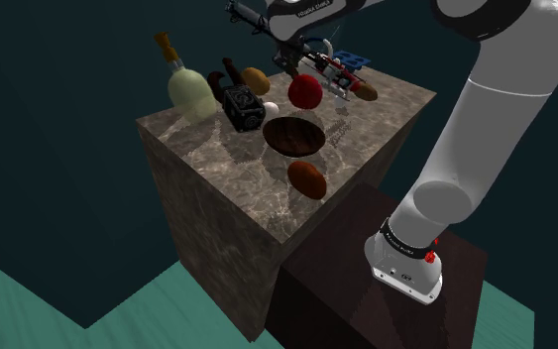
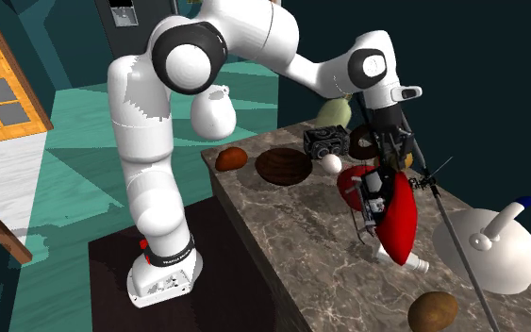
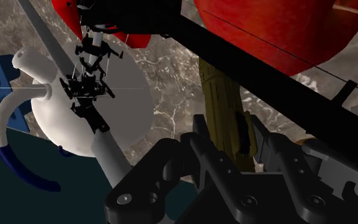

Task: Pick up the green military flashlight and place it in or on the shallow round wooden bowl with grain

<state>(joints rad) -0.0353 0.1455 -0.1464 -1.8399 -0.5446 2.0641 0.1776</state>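
The black end effector [image 3: 233,135] is gripping the olive-green ribbed cylindrical flashlight [image 3: 220,95] between its fingers, seemingly readying a lift toward the shallow dark-brown round wooden bowl [image 1: 294,136] nearby on the marbled desk [image 1: 217,174].

A veined brown stone tabletop [image 1: 227,169] carries a shallow dark wooden bowl [image 1: 293,135] near its middle, a brown oval lump [image 1: 306,178] near it, a pale corked flask [image 1: 191,91], a black boxy object [image 1: 241,107], a small white ball [image 1: 270,106], a red toy helicopter [image 2: 400,217] and a white teapot [image 2: 485,250].
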